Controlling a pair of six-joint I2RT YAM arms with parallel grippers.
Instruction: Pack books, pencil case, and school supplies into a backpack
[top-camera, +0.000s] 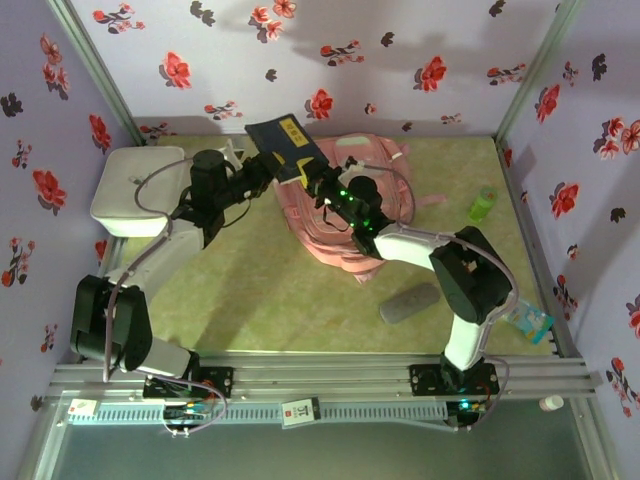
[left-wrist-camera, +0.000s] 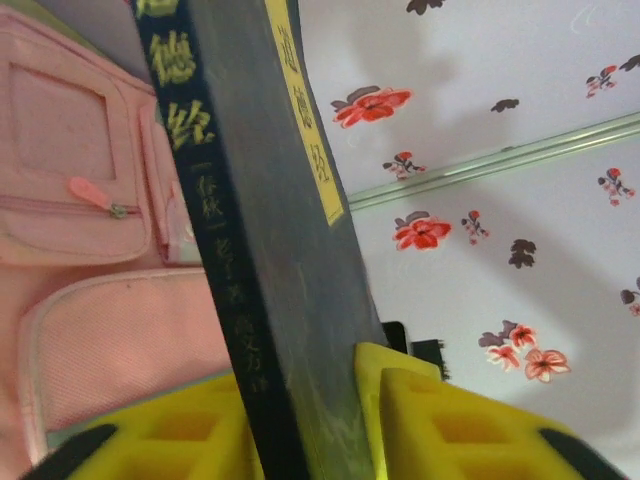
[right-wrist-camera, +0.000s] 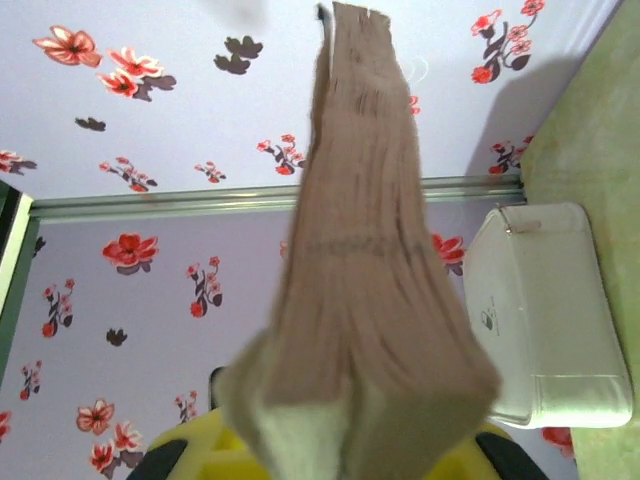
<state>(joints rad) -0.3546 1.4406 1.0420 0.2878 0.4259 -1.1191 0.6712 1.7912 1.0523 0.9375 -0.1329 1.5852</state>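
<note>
A thin dark navy paperback book (top-camera: 283, 147) with a yellow title strip hangs tilted in the air over the far end of the large pink fabric backpack (top-camera: 305, 230), which lies flat, while the small grey soft tube-shaped pencil case (top-camera: 409, 303) lies apart on its near-right side.

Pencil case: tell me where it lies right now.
In the top view, the pencil case lies on the table's right half, apart from the backpack on its near side, beside the right arm.
</note>
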